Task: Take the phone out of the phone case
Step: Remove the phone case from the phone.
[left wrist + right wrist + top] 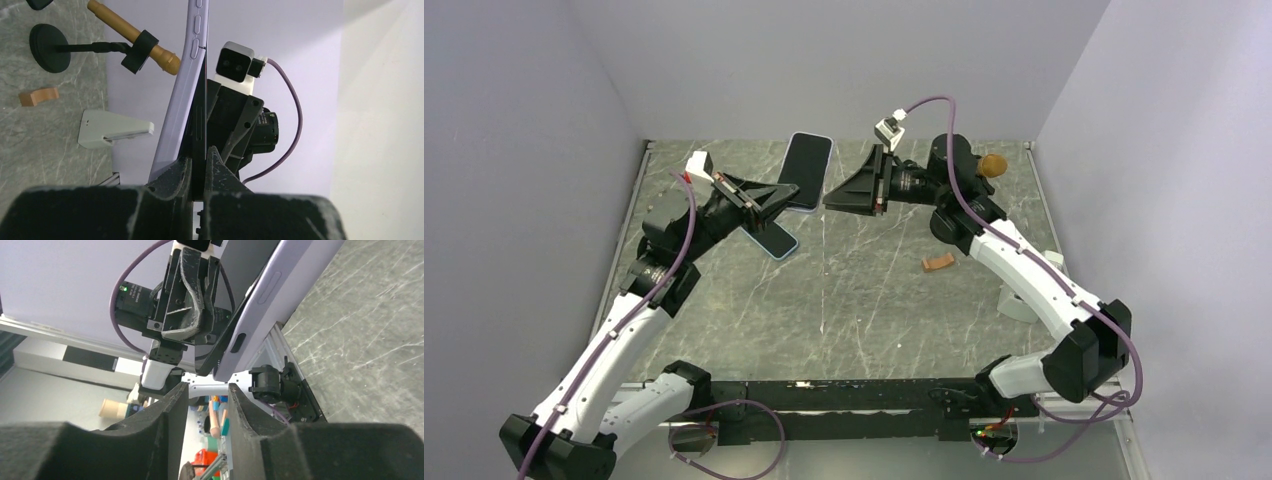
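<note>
My left gripper [769, 205] is shut on the black phone [807, 165] and holds it up off the table. In the left wrist view its fingertips [182, 167] pinch the phone's dark edge [199, 125]. The lavender case [175, 115] bows away from the phone at that gripped end. My right gripper [829, 200] is open and empty, just right of the phone and facing it. In the right wrist view the case [270, 295] and the dark phone [245, 265] hang just above its open gripper [208, 387], not between the fingers.
A small brown block [938, 262] lies on the marble table right of centre. A white stand [1019, 300] sits near the right arm. A brown microphone-like object [992, 165] on a black stand is at the back right. Walls close three sides.
</note>
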Robot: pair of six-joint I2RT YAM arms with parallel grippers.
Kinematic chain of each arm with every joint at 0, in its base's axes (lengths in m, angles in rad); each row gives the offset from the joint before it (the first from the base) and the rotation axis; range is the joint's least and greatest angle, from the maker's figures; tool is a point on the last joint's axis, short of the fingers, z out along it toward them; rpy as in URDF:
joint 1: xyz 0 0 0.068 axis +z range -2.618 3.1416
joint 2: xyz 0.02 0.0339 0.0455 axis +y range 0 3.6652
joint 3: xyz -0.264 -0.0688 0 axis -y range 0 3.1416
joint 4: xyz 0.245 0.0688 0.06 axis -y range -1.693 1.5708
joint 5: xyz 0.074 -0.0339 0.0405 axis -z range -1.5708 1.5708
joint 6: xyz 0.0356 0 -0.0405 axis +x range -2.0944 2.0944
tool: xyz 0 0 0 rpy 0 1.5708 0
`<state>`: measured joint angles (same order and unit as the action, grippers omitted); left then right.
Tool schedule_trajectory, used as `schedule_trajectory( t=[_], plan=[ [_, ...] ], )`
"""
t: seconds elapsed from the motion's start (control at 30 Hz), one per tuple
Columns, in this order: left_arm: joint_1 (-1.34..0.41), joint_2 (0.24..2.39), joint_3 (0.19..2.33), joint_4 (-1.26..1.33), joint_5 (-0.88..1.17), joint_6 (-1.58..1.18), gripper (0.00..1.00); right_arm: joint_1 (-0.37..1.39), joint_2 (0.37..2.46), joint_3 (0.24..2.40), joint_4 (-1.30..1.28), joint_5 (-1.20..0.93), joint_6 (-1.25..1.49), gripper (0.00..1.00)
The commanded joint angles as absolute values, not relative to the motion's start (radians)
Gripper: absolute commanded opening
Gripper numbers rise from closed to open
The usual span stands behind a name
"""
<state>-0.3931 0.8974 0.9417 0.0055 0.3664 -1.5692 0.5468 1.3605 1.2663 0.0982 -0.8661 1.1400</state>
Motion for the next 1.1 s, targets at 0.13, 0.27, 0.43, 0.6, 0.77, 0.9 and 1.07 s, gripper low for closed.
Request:
schedule_trajectory(
  t=[0.13, 0.27, 0.43, 0.6, 0.77, 0.9, 1.07],
  plan=[
    [-0.391, 0.885, 0.976, 0.164, 0.334, -1.658, 0.0, 0.574, 1.393, 1.275, 0.19, -0.889, 1.175, 0.33],
    [-0.393, 0.892, 0.972, 0.194, 0.337, -1.676, 0.0, 0.585, 1.411, 1.283, 0.195, -0.892, 1.177, 0.3],
    [-0.394, 0.9, 0.97, 0.217, 0.343, -1.694, 0.0, 0.596, 1.443, 1.292, 0.198, -0.897, 1.186, 0.22],
    [-0.396, 0.899, 0.961, 0.221, 0.345, -1.696, 0.0, 0.597, 1.456, 1.302, 0.218, -0.899, 1.194, 0.25],
    [-0.396, 0.89, 0.936, 0.223, 0.338, -1.7, 0.0, 0.598, 1.452, 1.287, 0.29, -0.913, 1.228, 0.29],
    [-0.396, 0.901, 0.922, 0.256, 0.344, -1.717, 0.0, 0.602, 1.456, 1.263, 0.377, -0.919, 1.274, 0.28],
    [-0.396, 0.911, 0.934, 0.263, 0.35, -1.719, 0.0, 0.608, 1.476, 1.267, 0.388, -0.914, 1.285, 0.29]
  ],
)
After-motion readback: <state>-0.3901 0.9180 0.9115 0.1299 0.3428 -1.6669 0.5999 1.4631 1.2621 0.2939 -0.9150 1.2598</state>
